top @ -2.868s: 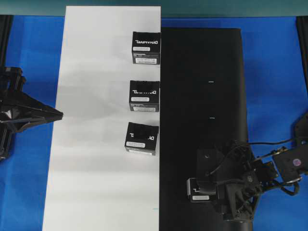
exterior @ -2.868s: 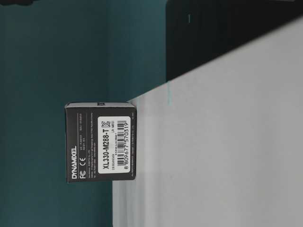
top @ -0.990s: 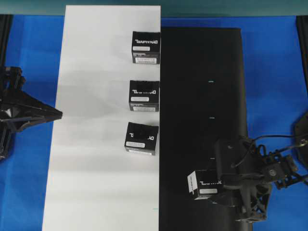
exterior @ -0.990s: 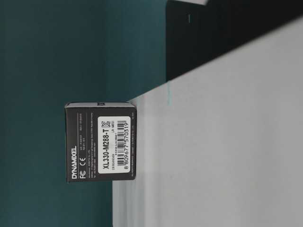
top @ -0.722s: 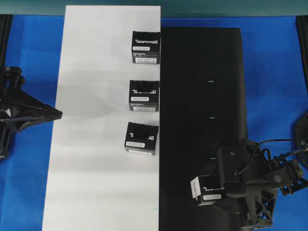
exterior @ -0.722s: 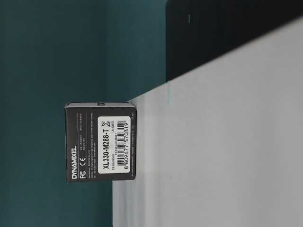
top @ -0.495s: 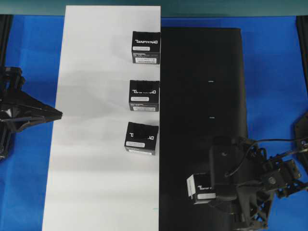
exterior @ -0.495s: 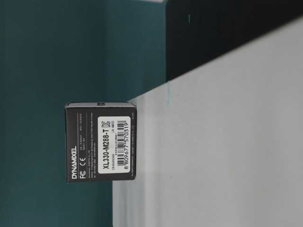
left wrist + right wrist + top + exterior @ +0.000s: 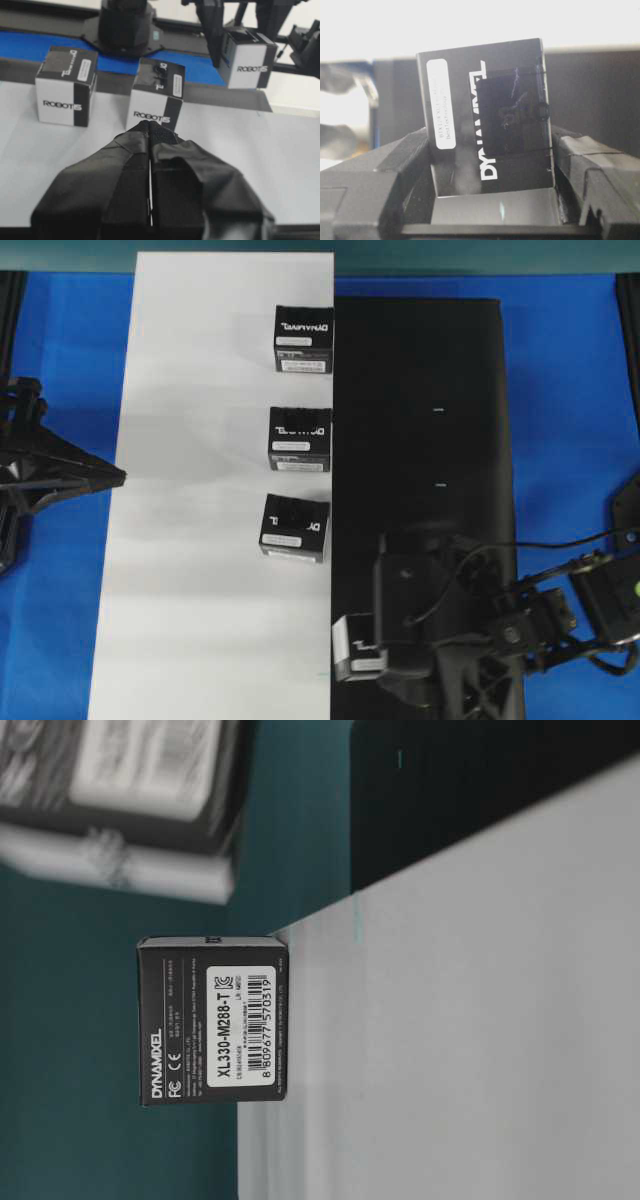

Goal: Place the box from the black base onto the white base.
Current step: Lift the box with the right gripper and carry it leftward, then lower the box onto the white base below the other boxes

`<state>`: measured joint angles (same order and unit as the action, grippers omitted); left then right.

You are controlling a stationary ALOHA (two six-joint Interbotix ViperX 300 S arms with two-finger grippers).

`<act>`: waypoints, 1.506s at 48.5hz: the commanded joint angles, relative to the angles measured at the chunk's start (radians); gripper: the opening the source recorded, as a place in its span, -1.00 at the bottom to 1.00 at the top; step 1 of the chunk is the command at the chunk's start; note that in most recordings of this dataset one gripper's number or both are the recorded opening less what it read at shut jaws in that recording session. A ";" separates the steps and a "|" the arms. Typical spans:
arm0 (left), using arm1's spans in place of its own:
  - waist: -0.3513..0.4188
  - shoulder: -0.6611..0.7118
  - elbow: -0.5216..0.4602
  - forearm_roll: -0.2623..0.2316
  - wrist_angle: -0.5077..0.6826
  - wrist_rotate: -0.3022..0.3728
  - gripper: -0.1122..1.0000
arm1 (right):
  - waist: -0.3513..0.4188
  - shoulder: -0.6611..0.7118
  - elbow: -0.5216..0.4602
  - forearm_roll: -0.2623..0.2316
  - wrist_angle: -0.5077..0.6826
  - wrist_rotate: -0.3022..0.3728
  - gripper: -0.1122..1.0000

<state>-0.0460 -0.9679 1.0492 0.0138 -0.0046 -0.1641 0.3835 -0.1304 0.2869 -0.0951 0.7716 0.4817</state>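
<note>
While the right claw (image 9: 385, 655) pinches the small black cardboard box (image 9: 358, 646) by its sides, the box sits lifted over the seam between the long matte black base sheet (image 9: 420, 370) and the long plain white base board (image 9: 200, 540), near their front end. Right wrist view: box top reads DYNAMIXEL in white beside a white label strip with print too small to read. Left wrist view: its white side reads ROBOTIS. Three lookalike black boxes (image 9: 296, 527) stand in a row on the white board along its right edge. Table-level view: the nearest one's label reads DYNAMIXEL, XL330-M288-T, with a barcode. Left claw (image 9: 115, 477) is pressed together, hovering at the white board's left edge above the blue bench (image 9: 570, 390).
</note>
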 commanded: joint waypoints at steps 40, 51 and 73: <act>-0.018 -0.063 -0.037 0.003 0.106 -0.046 -0.88 | -0.028 0.267 -0.407 -0.035 0.247 0.017 0.24; -0.017 -0.063 -0.035 0.003 0.120 -0.054 -0.88 | -0.034 0.321 -0.428 -0.035 0.298 0.032 0.13; -0.017 -0.069 -0.037 0.003 0.141 -0.055 -0.88 | -0.038 0.334 -0.400 -0.035 0.293 0.032 0.13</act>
<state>-0.0629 -1.0400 1.0431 0.0138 0.1396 -0.2194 0.3528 0.1917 -0.1150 -0.1273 1.0692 0.5123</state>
